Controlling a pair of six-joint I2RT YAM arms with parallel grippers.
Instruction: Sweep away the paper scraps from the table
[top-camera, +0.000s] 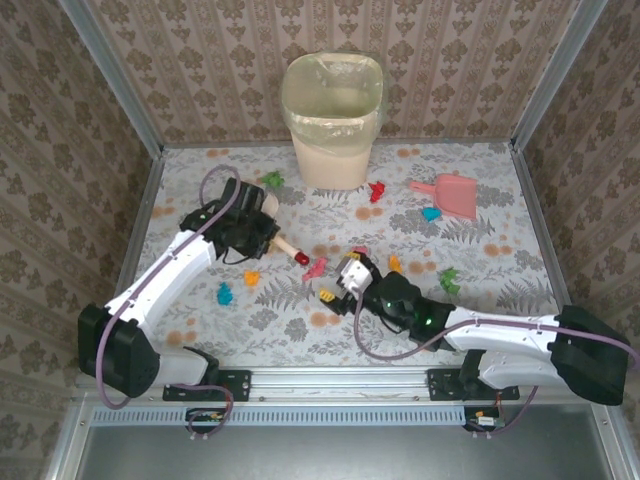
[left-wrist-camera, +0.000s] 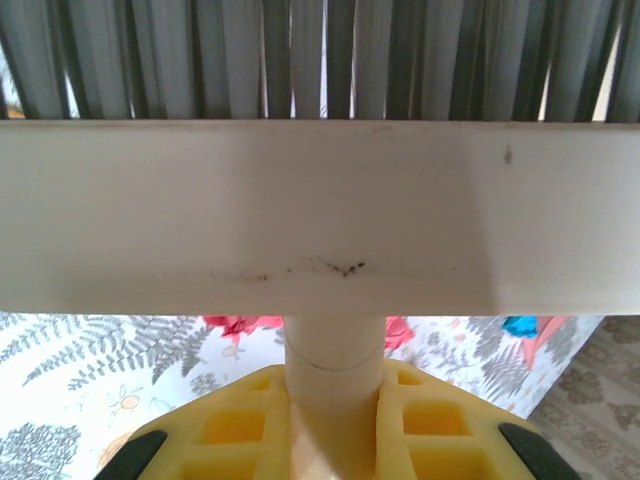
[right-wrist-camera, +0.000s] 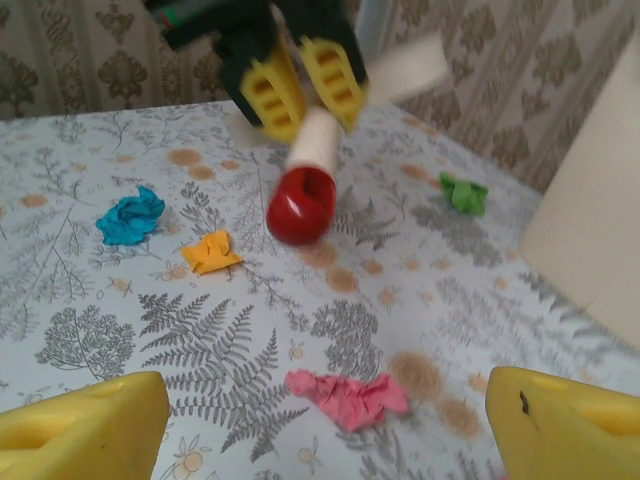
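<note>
Leaf-and-flower print covers the table (top-camera: 500, 300), which is shut in by brown damask walls (top-camera: 60, 150). Yellow fingers (left-wrist-camera: 240, 430) of the left gripper (top-camera: 262, 232) are clamped tight on the pale handle of a brush (left-wrist-camera: 320, 210). Its white head lies crosswise just beyond them, and its red tip (right-wrist-camera: 300, 205) points toward the right gripper (top-camera: 348, 272). That gripper's fingers stand wide apart, holding nothing, high over a pink scrap (right-wrist-camera: 350, 395). A lined bin (top-camera: 332, 110) stands at the back wall, with a pink dustpan (top-camera: 450, 193) to its right. The scraps (top-camera: 252, 278) lie scattered across the middle of the table. They are tiny crumpled bits: blue (right-wrist-camera: 130, 215), orange (right-wrist-camera: 210, 250), green (right-wrist-camera: 463, 192) and red (top-camera: 377, 190). Another blue one (top-camera: 432, 213) sits just beside the dustpan.
</note>
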